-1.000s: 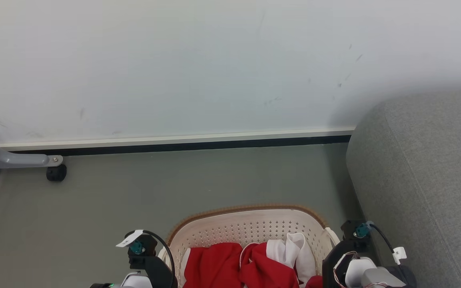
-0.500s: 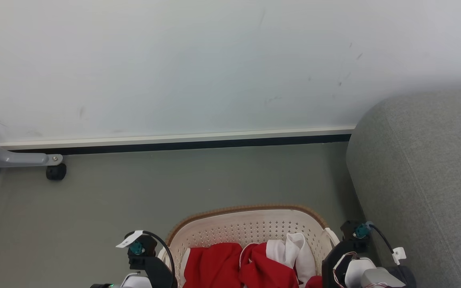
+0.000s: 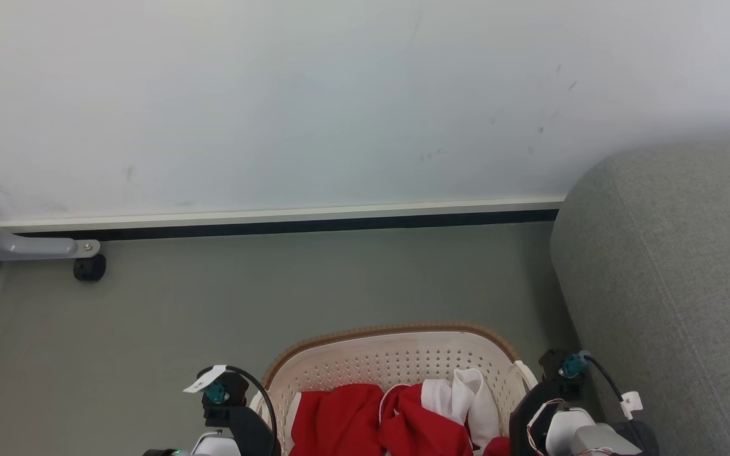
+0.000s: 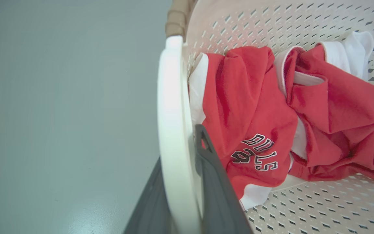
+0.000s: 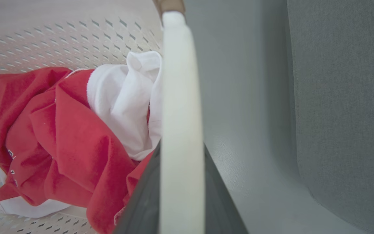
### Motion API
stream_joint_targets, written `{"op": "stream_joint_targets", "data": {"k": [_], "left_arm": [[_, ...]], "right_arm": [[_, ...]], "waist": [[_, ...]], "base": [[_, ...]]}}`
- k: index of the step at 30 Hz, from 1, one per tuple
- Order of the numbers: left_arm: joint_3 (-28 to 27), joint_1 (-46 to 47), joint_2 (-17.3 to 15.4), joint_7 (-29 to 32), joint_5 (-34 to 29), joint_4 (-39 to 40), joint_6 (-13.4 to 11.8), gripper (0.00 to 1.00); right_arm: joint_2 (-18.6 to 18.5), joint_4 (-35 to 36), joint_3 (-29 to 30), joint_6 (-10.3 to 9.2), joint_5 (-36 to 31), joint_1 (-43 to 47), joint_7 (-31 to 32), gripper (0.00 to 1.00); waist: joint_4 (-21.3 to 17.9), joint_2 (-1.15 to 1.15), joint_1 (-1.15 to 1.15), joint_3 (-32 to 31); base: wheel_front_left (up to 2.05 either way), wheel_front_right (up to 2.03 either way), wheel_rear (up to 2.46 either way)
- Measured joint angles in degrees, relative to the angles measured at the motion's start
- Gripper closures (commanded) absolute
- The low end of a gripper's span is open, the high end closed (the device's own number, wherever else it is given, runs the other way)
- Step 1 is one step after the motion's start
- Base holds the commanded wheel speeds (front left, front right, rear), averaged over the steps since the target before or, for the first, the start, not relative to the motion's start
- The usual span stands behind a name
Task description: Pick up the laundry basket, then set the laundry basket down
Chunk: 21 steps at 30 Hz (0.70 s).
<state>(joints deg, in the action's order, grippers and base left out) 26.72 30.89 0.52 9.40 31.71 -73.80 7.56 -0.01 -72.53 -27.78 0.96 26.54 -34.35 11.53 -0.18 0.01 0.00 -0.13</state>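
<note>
The laundry basket (image 3: 390,331), cream-white and perforated with a brown woven rim, lies at the bottom centre of the head view, between my two wrists. Red and white clothes (image 4: 252,113) are piled inside it. My left gripper (image 4: 180,195) is shut on the basket's white left handle (image 4: 170,113), one dark finger (image 4: 216,195) inside the basket and one outside. The right gripper (image 5: 180,201) clamps the white right handle (image 5: 180,97) the same way, one finger (image 5: 141,204) on the clothes side. Whether the basket's underside touches the floor is hidden.
A grey sofa (image 3: 669,285) stands close on the right of the basket. Ahead is a pale wall (image 3: 276,95) with a dark baseboard (image 3: 276,224). A grey metal leg with a black caster (image 3: 89,267) sits at the far left. Grey-green floor (image 3: 276,285) lies ahead of the basket.
The wall line, caster and sofa have shifted slightly in the head view, so the camera has moved. Basket and grippers keep the same place and grip.
</note>
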Motion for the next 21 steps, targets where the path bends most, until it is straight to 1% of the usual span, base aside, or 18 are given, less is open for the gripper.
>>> {"op": "stream_joint_targets", "data": {"k": [21], "left_arm": [[0.1,0.0,0.0,-0.9,0.2,0.0,0.0,1.0]], "right_arm": [[0.0,-0.3,-0.7,0.0,0.8,-0.1,-0.5,1.0]], "waist": [[0.0,0.0,0.0,1.1]], "base": [[0.0,0.0,0.0]]}}
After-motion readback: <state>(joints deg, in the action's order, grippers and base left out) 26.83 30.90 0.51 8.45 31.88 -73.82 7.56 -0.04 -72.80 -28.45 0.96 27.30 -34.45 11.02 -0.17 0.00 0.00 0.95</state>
